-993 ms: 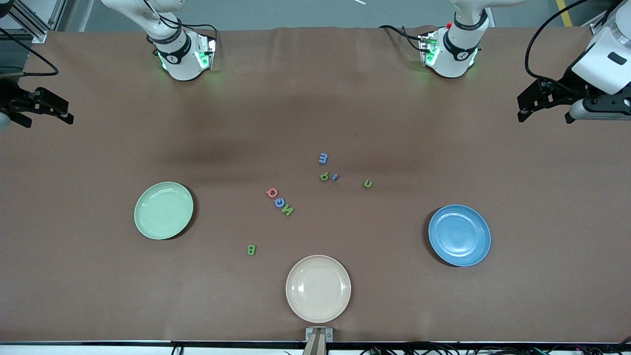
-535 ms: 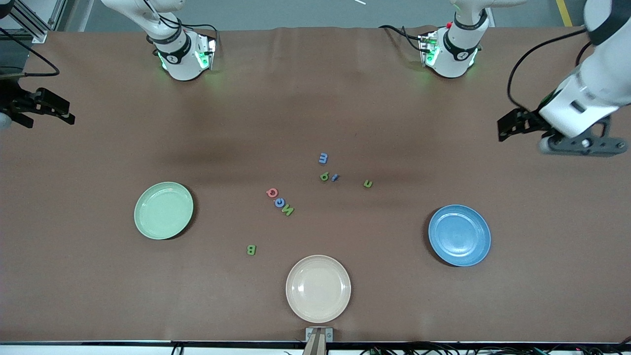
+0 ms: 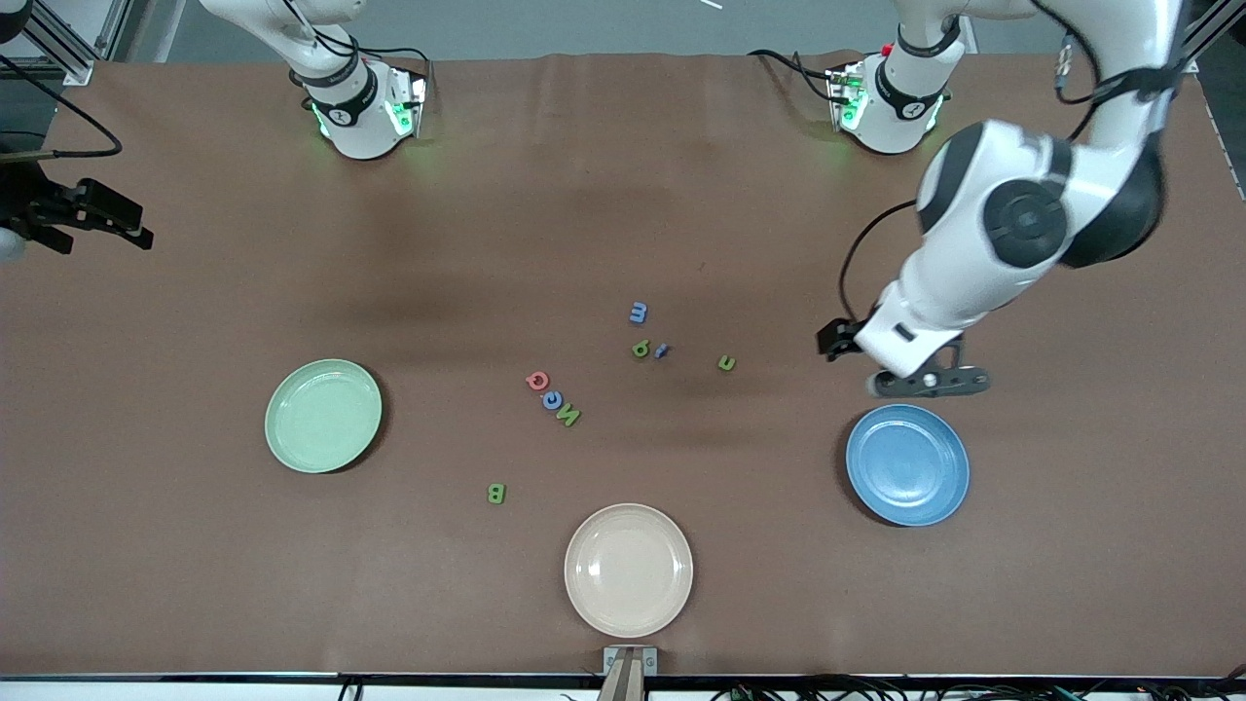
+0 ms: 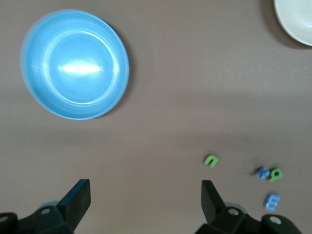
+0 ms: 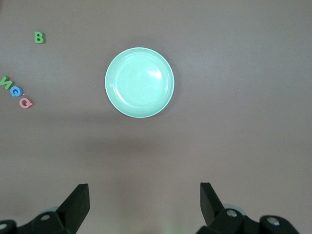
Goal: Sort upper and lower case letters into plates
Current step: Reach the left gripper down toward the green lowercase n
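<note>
We see the left gripper (image 3: 835,341) up in the air over bare brown counter (image 3: 195,565) between the green "n" (image 3: 726,363) and the blue plate (image 3: 907,465), its fingers (image 4: 78,199) spread wide with nothing between them. The right gripper (image 3: 136,232) waits at the edge of the counter at the right arm's end, also wide open and empty, its fingers (image 5: 78,202) well apart. The blue plate sits toward the left arm's end of the counter, and the mint green plate (image 3: 323,416) toward the right arm's end; both hold nothing. A cream-beige plate (image 3: 629,570) lies near the edge of the counter closest to the front camera, about midway along it. The letters lie loose on the counter between the two task plates. We make out a blue "m" (image 3: 639,313), with a green "g" (image 3: 640,348) touching a small blue letter (image 3: 661,350) just nearer the front camera, and the green "n" toward the left arm's end from these. A red "Q" (image 3: 536,380), a blue "Q" (image 3: 552,399) and a green "M" (image 3: 569,417) sit in a close row, and a green "B" (image 3: 495,494) lies alone, nearer the front camera.
</note>
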